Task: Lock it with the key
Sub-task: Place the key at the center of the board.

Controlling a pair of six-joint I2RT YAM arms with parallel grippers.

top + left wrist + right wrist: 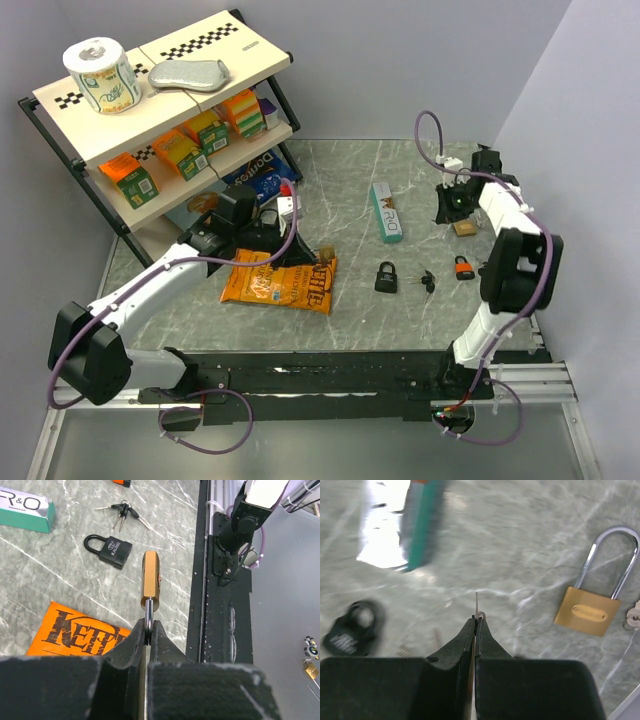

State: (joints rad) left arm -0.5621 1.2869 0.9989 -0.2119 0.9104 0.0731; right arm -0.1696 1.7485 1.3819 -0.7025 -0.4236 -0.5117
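Note:
My left gripper (148,625) is shut on the steel shackle of a brass padlock (151,580), holding it edge-on above the marble table; in the top view the gripper (306,243) and padlock (322,252) hang over the upper edge of the chips bag. My right gripper (477,621) is shut on a small key (477,602) whose blade sticks out edge-on past the tips. In the top view it (450,205) is at the far right, apart from the left gripper. A second brass padlock (592,605) lies on the table to its right.
A black padlock (386,277), a key bunch (427,281) and an orange padlock (465,267) lie mid-table. A green box (386,212) lies behind them. An orange chips bag (280,282) lies by the left arm. A shelf rack (160,120) stands at the back left.

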